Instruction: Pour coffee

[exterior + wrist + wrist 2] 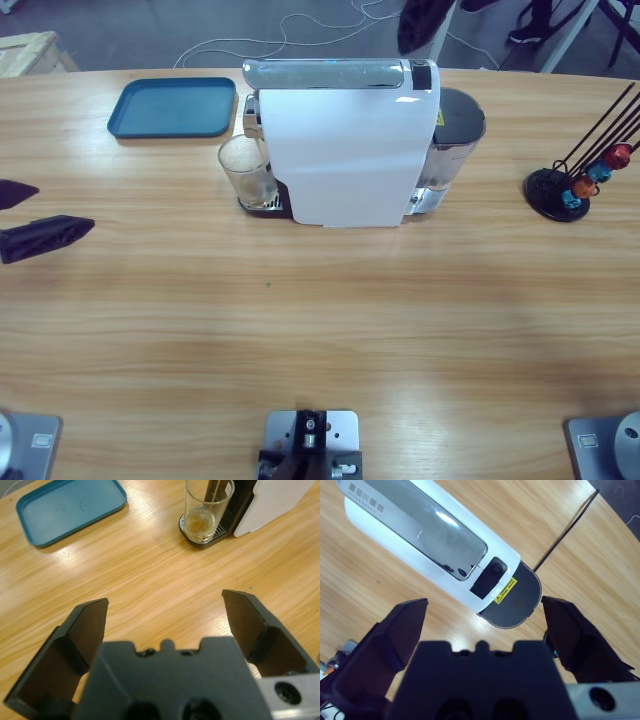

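Note:
A clear glass tumbler [247, 172] stands on the drip tray of the white coffee machine [345, 150], at its left end. A shallow layer of brownish coffee [200, 522] lies in the bottom of the glass [207, 502]. My left gripper [60, 210] sits low at the table's left edge, open and holding nothing, well short of the glass. In its own view the left gripper [165, 600] points towards the glass across bare wood. My right gripper [485, 602] hangs open high above the machine [435, 545], looking down on its silver lid.
A blue tray [172, 107] lies at the back left, also seen beside the glass as the blue tray [70, 507]. A black capsule holder [560, 192] with red, blue and orange capsules stands at the right. The machine's dark water tank [455, 125] is on its right end.

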You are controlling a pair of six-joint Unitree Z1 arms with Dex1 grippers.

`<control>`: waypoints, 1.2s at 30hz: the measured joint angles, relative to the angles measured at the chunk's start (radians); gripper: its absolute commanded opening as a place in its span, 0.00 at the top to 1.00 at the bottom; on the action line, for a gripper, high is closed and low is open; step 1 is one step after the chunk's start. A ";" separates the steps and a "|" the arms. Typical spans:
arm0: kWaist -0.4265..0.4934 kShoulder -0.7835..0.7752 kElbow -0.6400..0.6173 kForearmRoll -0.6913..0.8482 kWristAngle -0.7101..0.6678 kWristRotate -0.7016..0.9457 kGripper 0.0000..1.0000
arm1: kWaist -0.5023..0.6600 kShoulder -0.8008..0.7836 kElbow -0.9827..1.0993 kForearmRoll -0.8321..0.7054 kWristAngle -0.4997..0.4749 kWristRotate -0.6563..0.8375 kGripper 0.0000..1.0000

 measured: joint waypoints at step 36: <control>0.000 0.008 0.000 -0.001 0.000 0.000 0.02 | 0.000 -0.083 0.099 0.002 -0.005 -0.003 0.00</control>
